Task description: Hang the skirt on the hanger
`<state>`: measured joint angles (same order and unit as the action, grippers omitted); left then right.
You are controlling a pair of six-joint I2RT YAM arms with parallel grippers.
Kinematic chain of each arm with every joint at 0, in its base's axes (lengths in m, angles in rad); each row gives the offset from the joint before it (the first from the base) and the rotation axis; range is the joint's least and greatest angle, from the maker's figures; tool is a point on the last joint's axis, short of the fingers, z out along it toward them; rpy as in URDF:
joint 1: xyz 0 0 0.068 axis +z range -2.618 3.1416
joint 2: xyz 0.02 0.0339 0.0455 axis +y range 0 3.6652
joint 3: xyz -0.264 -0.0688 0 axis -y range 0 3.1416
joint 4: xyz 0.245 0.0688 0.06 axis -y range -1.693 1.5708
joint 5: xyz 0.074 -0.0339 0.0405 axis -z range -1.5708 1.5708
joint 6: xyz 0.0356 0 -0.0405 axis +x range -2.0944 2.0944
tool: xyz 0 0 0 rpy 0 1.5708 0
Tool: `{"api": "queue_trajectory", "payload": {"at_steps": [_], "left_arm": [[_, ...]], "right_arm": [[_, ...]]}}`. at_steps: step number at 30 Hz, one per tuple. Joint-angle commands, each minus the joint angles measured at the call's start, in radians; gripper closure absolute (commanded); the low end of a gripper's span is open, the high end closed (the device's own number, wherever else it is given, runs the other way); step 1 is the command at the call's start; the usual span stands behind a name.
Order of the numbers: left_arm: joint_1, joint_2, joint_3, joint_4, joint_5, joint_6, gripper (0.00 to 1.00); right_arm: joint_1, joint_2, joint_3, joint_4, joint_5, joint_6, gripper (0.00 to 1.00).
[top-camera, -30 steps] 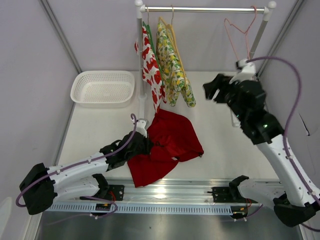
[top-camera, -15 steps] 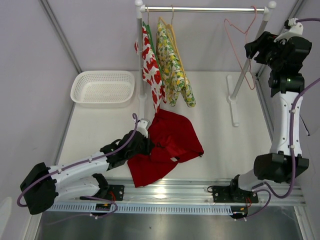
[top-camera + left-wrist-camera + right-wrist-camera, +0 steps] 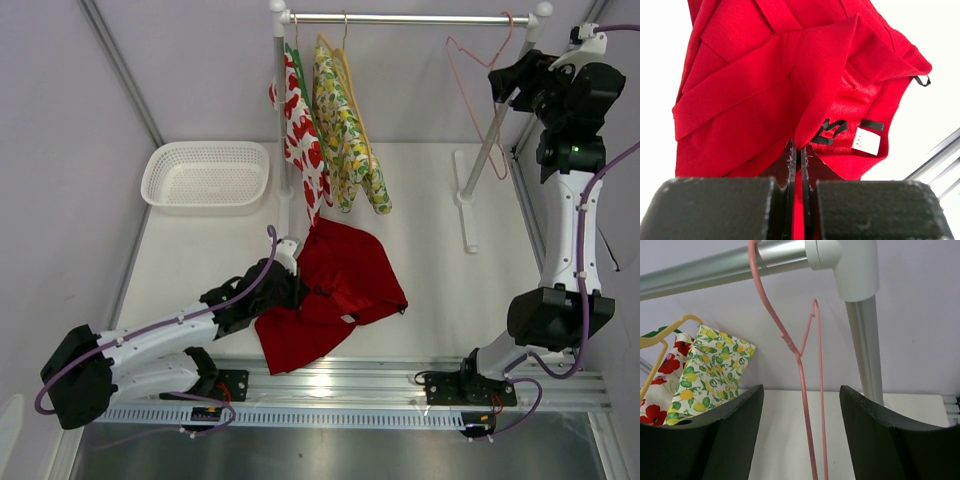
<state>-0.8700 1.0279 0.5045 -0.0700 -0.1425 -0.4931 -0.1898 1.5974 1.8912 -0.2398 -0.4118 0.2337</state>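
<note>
Left gripper (image 3: 799,150) is clamping the skirt (image 3: 345,280), crumpled at the table's (image 3: 430,220) six o'clock. At one o'clock, right gripper (image 3: 800,405), fingers (image 3: 715,440) apart, is lining up on the hanger (image 3: 802,390) hanging from the rail (image 3: 700,270). Hanger pickup seems underway, next needing advance and closure on it.

White-black arms (image 3: 150,345), purple cables (image 3: 271,240)

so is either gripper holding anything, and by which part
The left gripper pinches a folded edge of the skirt, near its label. The right gripper is open and empty, the hanger between its fingers untouched.
</note>
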Motion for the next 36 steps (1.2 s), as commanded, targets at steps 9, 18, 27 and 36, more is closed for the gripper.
{"api": "queue_trajectory", "payload": {"at_steps": [9, 18, 27, 36], "left_arm": [[0.02, 0.003, 0.065, 0.013, 0.035, 0.044, 1.0], [0.037, 0.027, 0.072, 0.015, 0.055, 0.054, 1.0], [0.048, 0.04, 0.077, 0.015, 0.07, 0.06, 1.0], [0.051, 0.046, 0.074, 0.018, 0.07, 0.059, 1.0]], "right_arm": [[0.118, 0.055, 0.032, 0.168, 0.143, -0.111, 0.32], [0.179, 0.176, 0.123, 0.207, 0.301, -0.211, 0.39], [0.181, 0.177, 0.092, 0.279, 0.335, -0.229, 0.58], [0.176, 0.15, 0.052, 0.327, 0.327, -0.224, 0.93]]}}
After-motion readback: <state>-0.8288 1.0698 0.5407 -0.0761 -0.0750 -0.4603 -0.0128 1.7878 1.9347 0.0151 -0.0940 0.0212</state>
